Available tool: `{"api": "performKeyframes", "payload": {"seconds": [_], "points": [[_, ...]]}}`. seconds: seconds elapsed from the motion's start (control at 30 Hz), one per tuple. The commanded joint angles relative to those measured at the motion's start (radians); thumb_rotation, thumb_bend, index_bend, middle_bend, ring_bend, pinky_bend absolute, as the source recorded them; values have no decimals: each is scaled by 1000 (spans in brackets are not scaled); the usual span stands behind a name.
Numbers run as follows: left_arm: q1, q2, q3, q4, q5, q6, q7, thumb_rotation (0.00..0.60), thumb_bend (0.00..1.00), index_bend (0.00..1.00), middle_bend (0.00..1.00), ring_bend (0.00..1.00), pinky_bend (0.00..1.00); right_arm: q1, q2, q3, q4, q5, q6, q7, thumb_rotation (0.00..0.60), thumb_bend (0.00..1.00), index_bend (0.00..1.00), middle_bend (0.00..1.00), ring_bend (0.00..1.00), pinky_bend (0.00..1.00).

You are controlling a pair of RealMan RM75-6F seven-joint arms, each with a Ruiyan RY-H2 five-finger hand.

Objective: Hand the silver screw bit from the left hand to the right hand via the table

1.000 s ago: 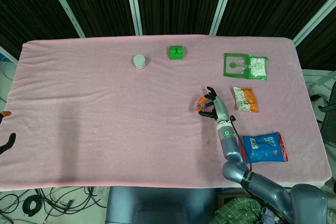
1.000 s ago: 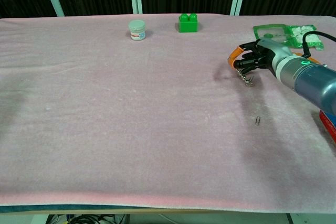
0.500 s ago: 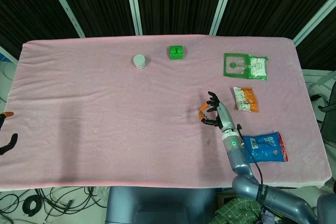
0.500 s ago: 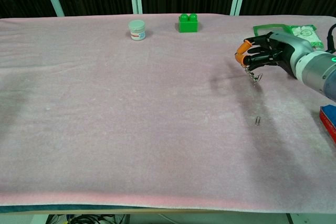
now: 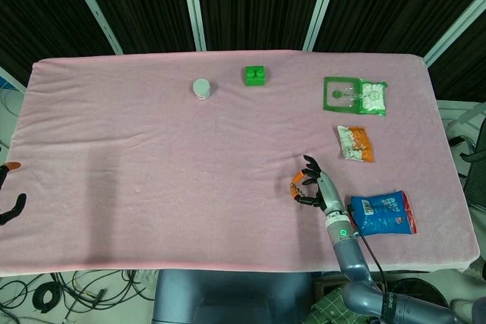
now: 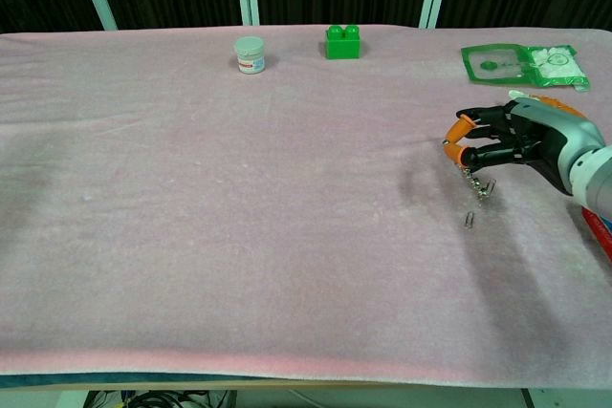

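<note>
Here, the right hand [image 6: 512,140] hovers low over the pink table [image 6: 239,236], its orange-tipped fingers [image 6: 459,129] curled inward around a small metal chain dangling beneath them. A silver paper clip [image 6: 469,220] lies on the cloth just below and in front of that hand, apart from it. The left hand [image 5: 9,201] sits off the table's far left edge, only partly visible, its fingers apart and holding nothing. A blue snack bag [image 5: 383,213] rests beside the right arm.
</note>
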Motion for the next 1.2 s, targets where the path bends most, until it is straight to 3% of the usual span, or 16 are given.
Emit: {"api": "performKeyframes", "payload": {"seconds": [0.03,1.2], "points": [[1,0,0,-1,1,4,2,600,337,289,28,0,0,-5,-2,-3,7,0,-4,10,600,366,654,41,94,324],[1,-13,-3,-1,-4,10,30,600,337,289,28,0,0,-23,-73,-10,112,-96,-50,180,600,366,655,41,94,325]]}}
